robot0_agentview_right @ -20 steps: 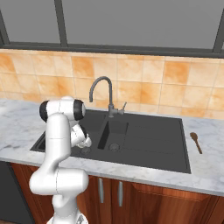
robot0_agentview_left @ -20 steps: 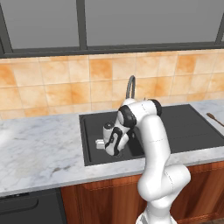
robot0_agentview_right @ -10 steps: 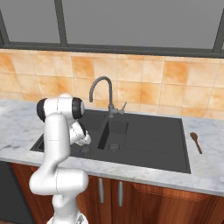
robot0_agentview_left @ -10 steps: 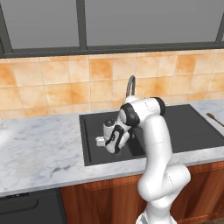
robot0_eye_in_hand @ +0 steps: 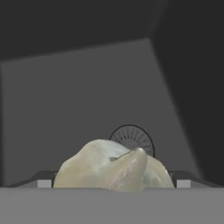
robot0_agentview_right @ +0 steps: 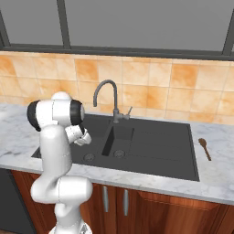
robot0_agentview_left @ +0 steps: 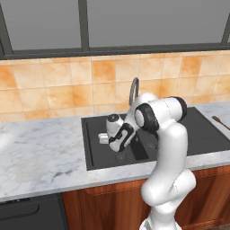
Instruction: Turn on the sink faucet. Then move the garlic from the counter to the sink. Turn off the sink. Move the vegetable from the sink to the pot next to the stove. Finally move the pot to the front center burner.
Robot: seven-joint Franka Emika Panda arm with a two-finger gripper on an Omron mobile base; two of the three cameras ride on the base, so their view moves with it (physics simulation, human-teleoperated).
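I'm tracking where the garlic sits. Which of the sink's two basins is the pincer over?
The wide basin left of the divider: the pincer hangs there, garlic close before it, not the narrower basin under the faucet.

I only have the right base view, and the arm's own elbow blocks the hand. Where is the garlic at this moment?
Observer: In the hand view the garlic lies directly between the fingertips of the gripper, with a round drain of the sink just beyond it.
Operator: Are the jaws shut on it?
Observer: No, in the hand view they stand wide on either side of the bulb. I cannot tell whether they touch it.
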